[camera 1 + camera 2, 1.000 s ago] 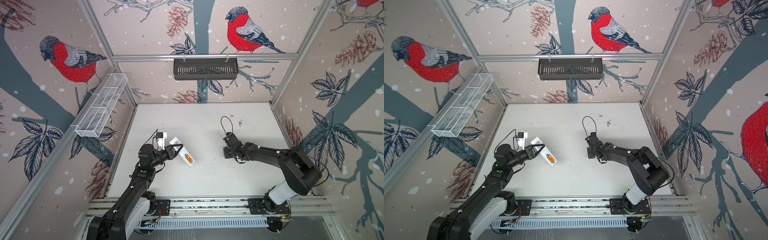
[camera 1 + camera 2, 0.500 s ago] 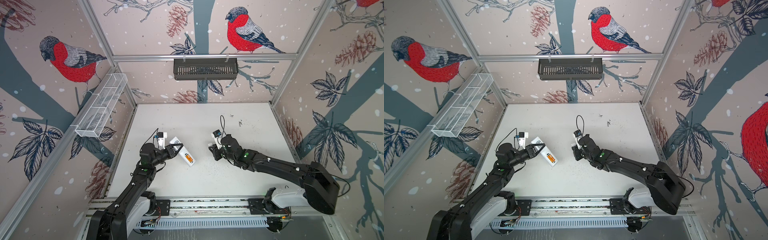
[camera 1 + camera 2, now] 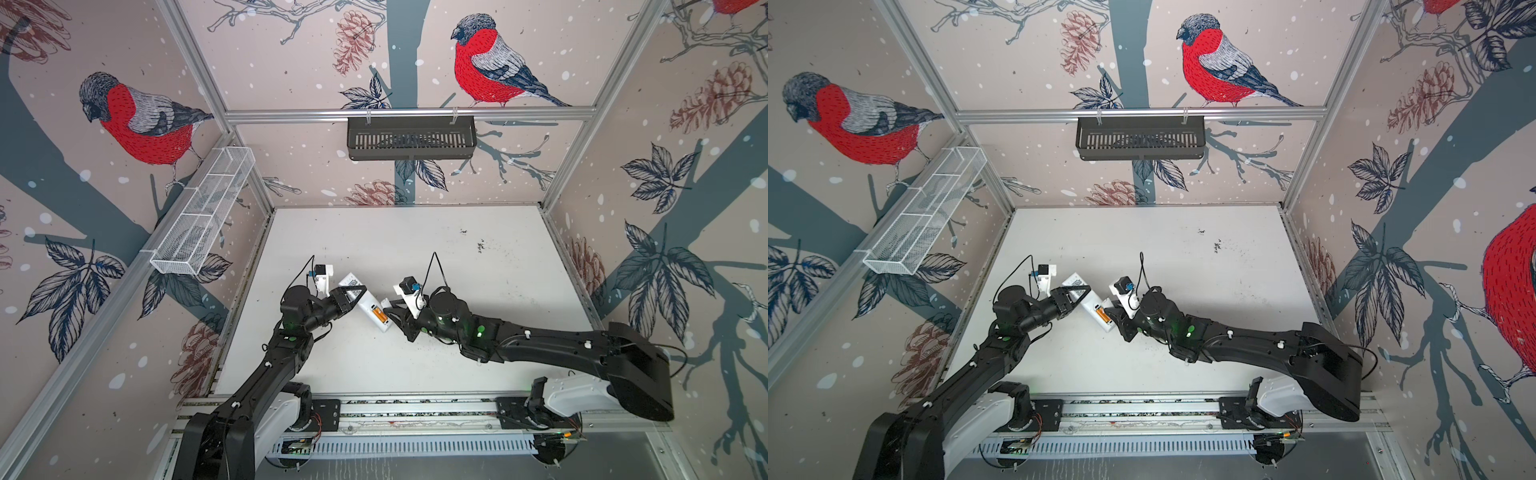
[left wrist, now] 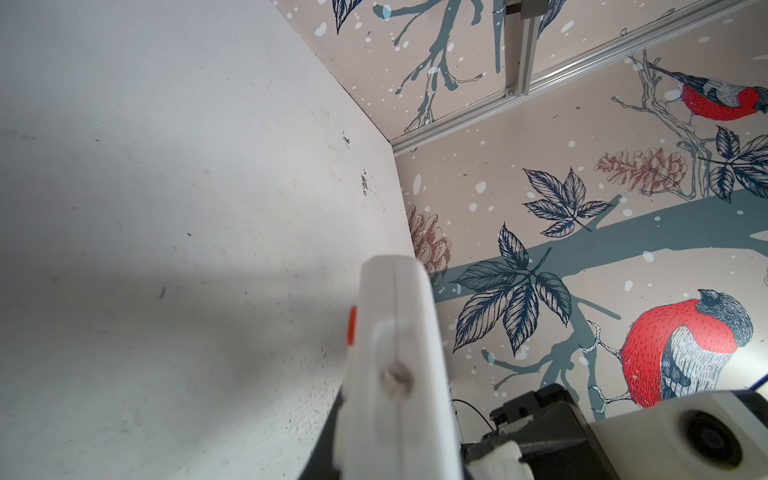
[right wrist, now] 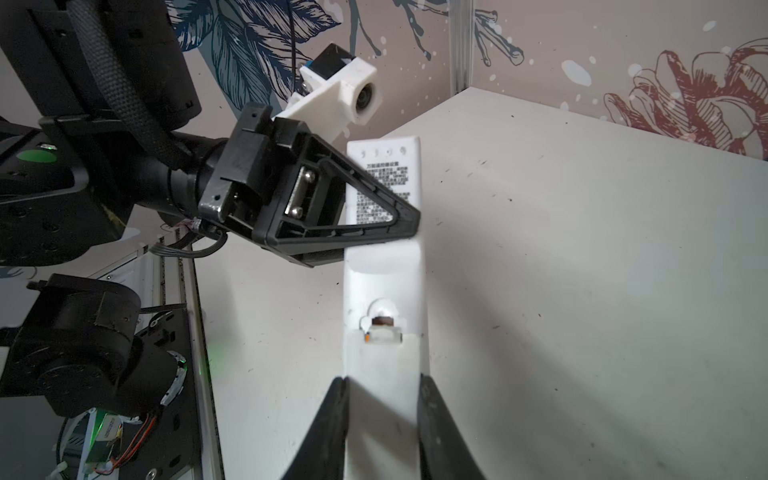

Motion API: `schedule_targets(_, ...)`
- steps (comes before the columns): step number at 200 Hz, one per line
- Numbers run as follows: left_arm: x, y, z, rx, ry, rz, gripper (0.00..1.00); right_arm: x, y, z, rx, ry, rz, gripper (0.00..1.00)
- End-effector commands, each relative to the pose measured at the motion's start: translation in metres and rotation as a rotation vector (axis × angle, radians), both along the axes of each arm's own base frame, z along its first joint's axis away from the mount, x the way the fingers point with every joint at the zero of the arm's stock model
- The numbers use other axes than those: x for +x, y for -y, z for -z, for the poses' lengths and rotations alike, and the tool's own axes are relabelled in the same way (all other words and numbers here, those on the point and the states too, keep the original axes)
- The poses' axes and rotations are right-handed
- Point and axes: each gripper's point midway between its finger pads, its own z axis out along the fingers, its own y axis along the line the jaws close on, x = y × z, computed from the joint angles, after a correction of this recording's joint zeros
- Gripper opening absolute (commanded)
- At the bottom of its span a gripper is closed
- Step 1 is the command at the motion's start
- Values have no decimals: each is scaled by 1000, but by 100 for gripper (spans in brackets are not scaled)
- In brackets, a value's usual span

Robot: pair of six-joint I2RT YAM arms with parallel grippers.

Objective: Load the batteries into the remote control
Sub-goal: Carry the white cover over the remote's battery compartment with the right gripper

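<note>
The white remote control [image 3: 362,300] [image 3: 1089,306] is held off the table, back side up, with my left gripper [image 3: 356,291] [image 3: 1080,289] [image 5: 409,226] shut across its printed upper half. Orange batteries [image 3: 378,314] [image 3: 1102,314] lie in its open compartment. My right gripper [image 3: 390,312] [image 3: 1113,309] [image 5: 382,380] is at the remote's lower end, shut on a flat white cover [image 5: 382,365] that overlaps the compartment. In the right wrist view only a sliver of orange battery [image 5: 368,337] shows at the cover's edge. In the left wrist view the remote [image 4: 395,353] appears edge-on.
A black slotted basket [image 3: 411,139] hangs on the back wall. A white wire tray [image 3: 203,212] is fixed to the left wall. The arms' mounting rail [image 3: 415,409] runs along the table's front edge. Dark specks [image 3: 480,246] mark the white table at the back right.
My right arm has swung left across the table, carrying the white cover to the remote's lower end. The left gripper has kept hold of the remote in the same place.
</note>
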Motion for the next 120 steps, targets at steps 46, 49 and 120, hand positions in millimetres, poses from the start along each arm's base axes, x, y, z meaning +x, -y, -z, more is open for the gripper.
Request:
schedule_targets(46, -7, 6, -25, -64, 78, 51, 0, 9, -18, -7, 13, 73, 19, 21)
schedule_targets(49, -7, 6, -26, -65, 80, 51, 0, 9, -18, -6, 10, 72, 20, 20)
schedule_targets(120, -7, 6, -32, -90, 89, 50, 0, 8, -9, 9, -23, 69, 31, 20)
